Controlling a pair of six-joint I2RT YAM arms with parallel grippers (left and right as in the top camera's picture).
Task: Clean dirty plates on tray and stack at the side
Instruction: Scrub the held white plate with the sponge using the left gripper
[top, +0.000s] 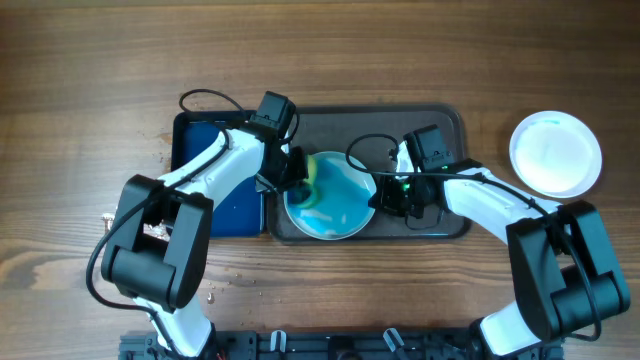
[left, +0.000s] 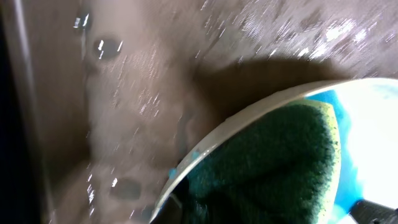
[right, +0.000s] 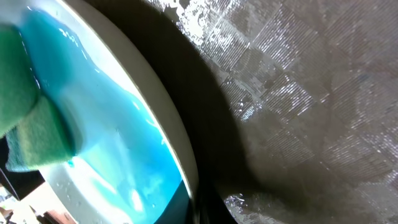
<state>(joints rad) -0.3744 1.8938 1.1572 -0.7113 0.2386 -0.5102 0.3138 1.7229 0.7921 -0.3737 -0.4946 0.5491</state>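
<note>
Scrubbing was the step in hand. The left hand (top: 297, 180) pinched the green sponge (top: 313, 186) against the blue-washed dirty plate (top: 340, 208) on the tray (top: 440, 128), and the right hand (top: 386, 192) clamped the plate's right rim. The next move probably called for wiping off the remaining blue, then stacking it on the white plate (top: 556, 152) at the table's (top: 80, 60) right.

No text, label, brand or number can be read anywhere here.
</note>
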